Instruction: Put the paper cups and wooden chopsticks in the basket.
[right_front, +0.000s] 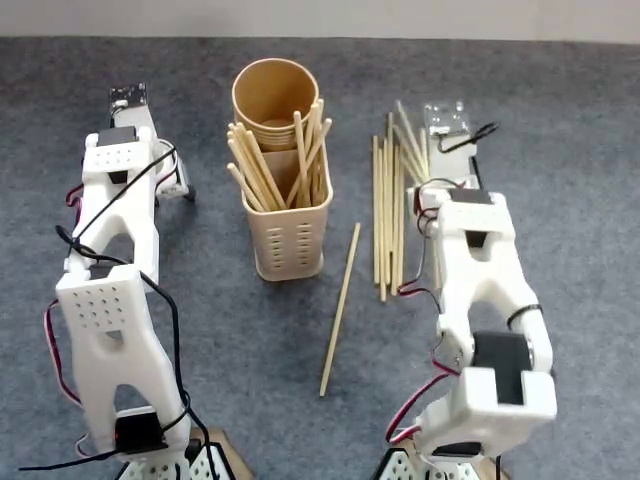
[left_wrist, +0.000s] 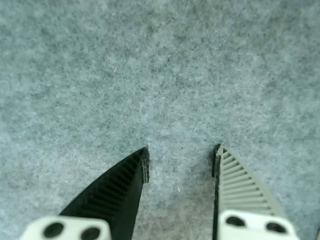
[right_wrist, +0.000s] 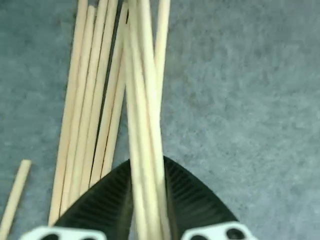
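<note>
A cream slotted basket (right_front: 290, 240) stands mid-table, with stacked paper cups (right_front: 275, 92) and several wooden chopsticks (right_front: 300, 160) upright inside it. Right of it, a row of loose chopsticks (right_front: 386, 215) lies on the carpet, and a single chopstick (right_front: 340, 308) lies slanted in front of the basket. My right gripper (right_wrist: 146, 162) is shut on a few chopsticks (right_wrist: 142, 95) at the far end of that row, and more chopsticks (right_wrist: 85, 125) lie beside them. My left gripper (left_wrist: 181, 150) hangs open over bare carpet, left of the basket, with nothing between its fingers.
Grey carpet (right_front: 560, 150) covers the whole table. The left arm (right_front: 115, 250) and the right arm (right_front: 480, 300) stretch along either side of the basket. Open carpet lies right of the right arm and in front of the basket.
</note>
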